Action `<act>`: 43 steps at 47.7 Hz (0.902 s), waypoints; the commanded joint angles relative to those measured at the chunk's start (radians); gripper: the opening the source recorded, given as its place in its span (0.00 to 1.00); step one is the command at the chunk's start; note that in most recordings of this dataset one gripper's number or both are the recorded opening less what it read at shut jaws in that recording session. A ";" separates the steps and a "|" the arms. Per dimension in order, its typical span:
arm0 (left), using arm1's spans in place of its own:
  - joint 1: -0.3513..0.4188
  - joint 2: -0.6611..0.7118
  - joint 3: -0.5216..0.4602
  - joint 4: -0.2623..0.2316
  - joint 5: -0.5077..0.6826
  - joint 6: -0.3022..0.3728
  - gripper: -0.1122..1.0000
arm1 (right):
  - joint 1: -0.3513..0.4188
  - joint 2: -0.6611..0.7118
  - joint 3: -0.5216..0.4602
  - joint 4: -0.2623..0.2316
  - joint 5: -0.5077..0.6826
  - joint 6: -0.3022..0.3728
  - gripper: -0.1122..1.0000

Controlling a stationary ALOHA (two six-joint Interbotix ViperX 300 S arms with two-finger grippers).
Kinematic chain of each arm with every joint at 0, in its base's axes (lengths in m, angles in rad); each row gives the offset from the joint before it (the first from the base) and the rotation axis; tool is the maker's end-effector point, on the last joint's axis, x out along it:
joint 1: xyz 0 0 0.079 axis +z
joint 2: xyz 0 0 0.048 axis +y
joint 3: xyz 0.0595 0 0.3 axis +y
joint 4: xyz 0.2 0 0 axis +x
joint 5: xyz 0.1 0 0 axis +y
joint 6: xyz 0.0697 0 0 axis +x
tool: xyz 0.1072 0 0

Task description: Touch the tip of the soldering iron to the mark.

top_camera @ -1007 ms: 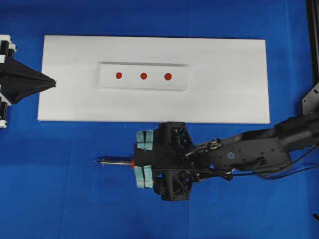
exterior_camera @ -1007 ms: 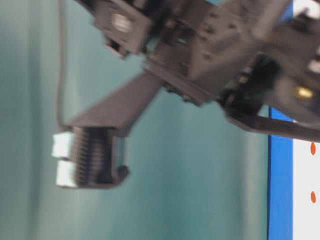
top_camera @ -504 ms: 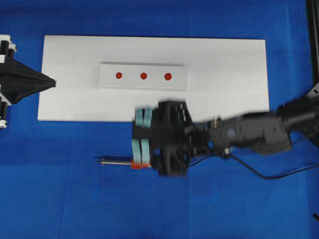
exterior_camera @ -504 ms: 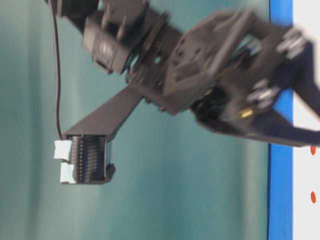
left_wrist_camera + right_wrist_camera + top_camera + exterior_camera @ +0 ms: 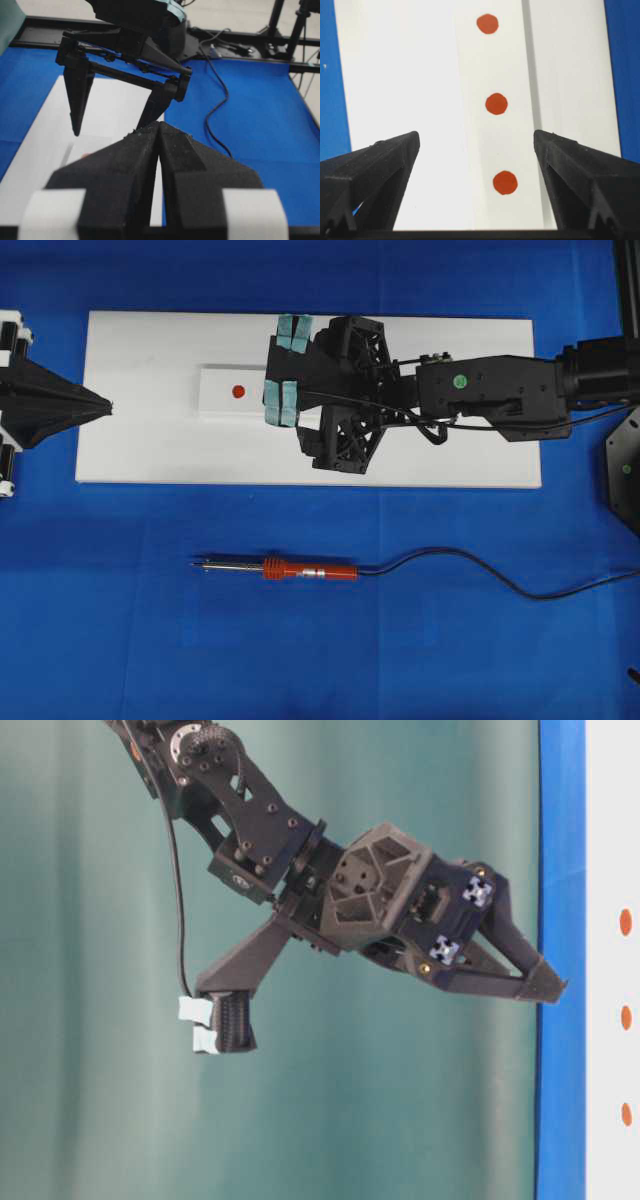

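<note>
Blue cloth (image 5: 100, 640): soldering iron (image 5: 310, 570) well apart from right hand (image 5: 283, 368).

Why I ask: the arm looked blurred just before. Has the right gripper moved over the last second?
Yes. The right gripper swung from above the soldering iron up the overhead view to over the white board, jaws open.

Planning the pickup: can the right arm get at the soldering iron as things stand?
Probably yes. The soldering iron lies alone on the blue mat, nothing over it; the right gripper is open and empty above the white board.
</note>
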State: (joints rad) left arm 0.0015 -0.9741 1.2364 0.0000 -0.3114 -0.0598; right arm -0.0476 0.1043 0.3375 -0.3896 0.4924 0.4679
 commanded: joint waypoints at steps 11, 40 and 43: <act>0.002 0.003 -0.011 0.000 -0.003 -0.003 0.10 | 0.002 -0.230 0.107 -0.002 -0.009 0.003 0.86; 0.002 0.003 -0.011 0.000 -0.005 -0.003 0.10 | 0.000 -0.801 0.497 -0.002 -0.040 0.012 0.86; 0.002 0.003 -0.011 0.000 -0.005 -0.003 0.10 | 0.000 -0.861 0.537 -0.002 -0.037 0.012 0.86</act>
State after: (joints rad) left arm 0.0015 -0.9741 1.2364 0.0000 -0.3114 -0.0614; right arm -0.0476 -0.6934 0.8498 -0.3896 0.4602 0.4786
